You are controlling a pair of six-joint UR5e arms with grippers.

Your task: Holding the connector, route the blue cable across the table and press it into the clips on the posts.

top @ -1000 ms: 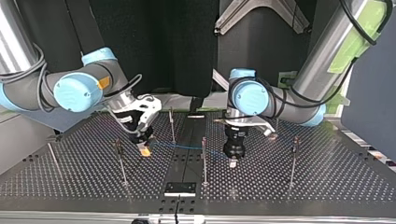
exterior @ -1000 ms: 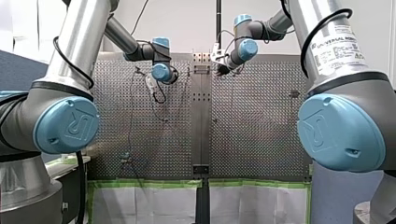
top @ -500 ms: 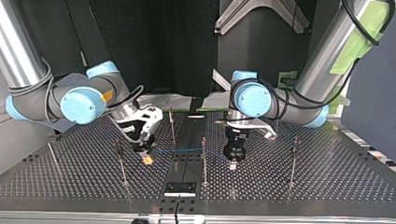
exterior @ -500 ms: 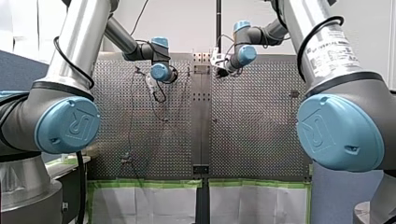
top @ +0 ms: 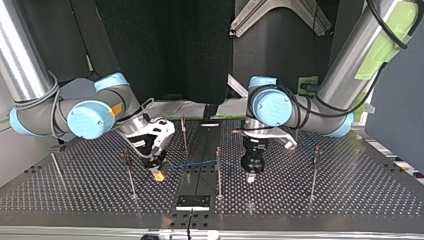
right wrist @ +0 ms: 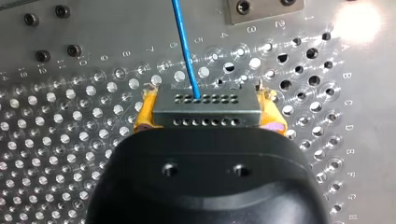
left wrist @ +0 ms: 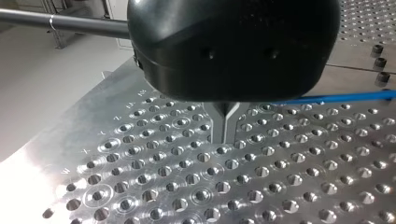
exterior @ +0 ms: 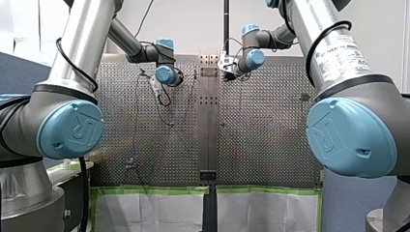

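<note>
- Nudged toward my closed-fingered left gripper (top: 250,176), my right gripper (right wrist: 208,116) clamps the perforated grey metal connector (right wrist: 208,108)
- Routing step: thin blue cable (right wrist: 187,51) ahead next needs pressing into a post clip (top: 218,151)

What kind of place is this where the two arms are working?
Most likely a robotics laboratory test bench: two industrial arms over a perforated metal table, thin posts standing on it, and a blue cable whose connector my right gripper holds.
</note>
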